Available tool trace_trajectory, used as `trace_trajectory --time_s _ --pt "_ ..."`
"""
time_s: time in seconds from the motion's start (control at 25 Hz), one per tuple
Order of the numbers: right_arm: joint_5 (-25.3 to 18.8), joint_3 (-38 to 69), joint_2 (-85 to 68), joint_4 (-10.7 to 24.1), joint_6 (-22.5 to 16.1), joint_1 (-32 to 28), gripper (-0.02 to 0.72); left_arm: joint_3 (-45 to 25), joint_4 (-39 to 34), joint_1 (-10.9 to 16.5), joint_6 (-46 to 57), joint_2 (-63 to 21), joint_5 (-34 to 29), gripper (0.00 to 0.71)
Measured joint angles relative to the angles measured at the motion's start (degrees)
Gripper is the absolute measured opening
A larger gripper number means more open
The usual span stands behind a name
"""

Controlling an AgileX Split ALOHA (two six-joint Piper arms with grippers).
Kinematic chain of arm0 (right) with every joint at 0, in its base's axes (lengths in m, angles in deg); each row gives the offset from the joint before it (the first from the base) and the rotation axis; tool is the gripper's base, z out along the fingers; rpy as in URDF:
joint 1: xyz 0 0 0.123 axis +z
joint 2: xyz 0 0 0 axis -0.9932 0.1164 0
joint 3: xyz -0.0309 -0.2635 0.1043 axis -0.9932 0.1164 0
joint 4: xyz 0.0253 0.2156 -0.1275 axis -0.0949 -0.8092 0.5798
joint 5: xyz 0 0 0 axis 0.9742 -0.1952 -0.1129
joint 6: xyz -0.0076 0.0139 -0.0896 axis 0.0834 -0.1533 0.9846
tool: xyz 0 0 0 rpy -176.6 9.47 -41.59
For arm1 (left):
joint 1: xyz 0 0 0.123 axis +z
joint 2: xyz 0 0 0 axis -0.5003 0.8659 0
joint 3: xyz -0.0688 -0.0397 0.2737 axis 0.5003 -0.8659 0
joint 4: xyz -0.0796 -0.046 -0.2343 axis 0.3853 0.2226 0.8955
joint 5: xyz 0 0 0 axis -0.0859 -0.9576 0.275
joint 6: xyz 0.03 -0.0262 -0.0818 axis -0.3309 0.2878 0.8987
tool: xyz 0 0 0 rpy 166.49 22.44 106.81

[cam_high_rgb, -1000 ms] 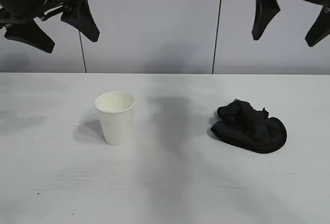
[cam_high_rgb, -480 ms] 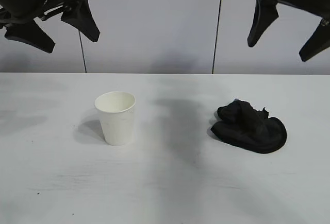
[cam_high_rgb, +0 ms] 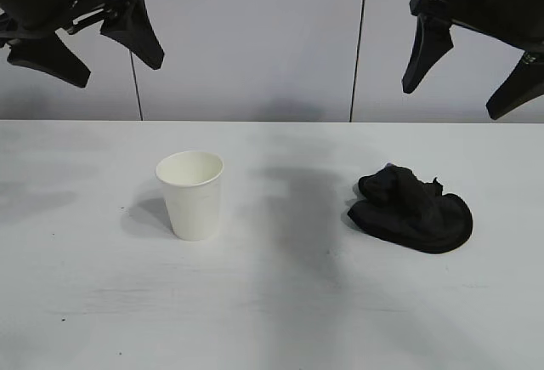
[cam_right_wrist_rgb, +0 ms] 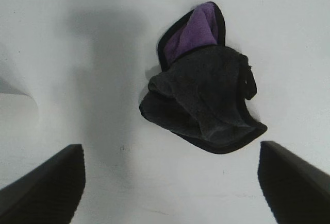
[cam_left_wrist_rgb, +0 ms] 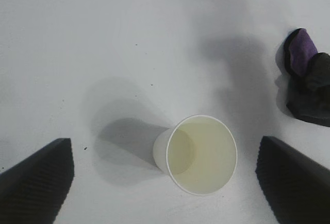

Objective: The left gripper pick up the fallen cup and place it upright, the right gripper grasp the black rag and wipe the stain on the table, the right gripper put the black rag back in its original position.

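Observation:
The white paper cup (cam_high_rgb: pixel 190 196) stands upright on the white table (cam_high_rgb: pixel 280 302), left of centre, its mouth facing up in the left wrist view (cam_left_wrist_rgb: pixel 198 154). The black rag (cam_high_rgb: pixel 412 208) lies bunched on the table to the right, with a purple patch showing (cam_right_wrist_rgb: pixel 203 95); its edge also shows in the left wrist view (cam_left_wrist_rgb: pixel 308 85). My left gripper (cam_high_rgb: pixel 119 71) hangs open high above the table's left side, over the cup (cam_left_wrist_rgb: pixel 164 141). My right gripper (cam_high_rgb: pixel 450 102) hangs open high above the rag (cam_right_wrist_rgb: pixel 170 145). Neither holds anything. No stain shows in any view.
Grey wall panels (cam_high_rgb: pixel 255 38) with dark vertical seams rise behind the table's far edge. Soft shadows of the arms fall on the tabletop between the cup and the rag.
My right gripper has come down a little and swung slightly left above the rag. The left gripper, cup and rag have not moved.

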Motion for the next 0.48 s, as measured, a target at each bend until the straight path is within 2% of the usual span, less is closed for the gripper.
trace_trajectory --time_s 0.48 --pt "-0.4 0.0 0.0 -0.1 0.3 0.0 0.631 0.0 0.0 0.0 0.0 0.0 0.0 0.693"
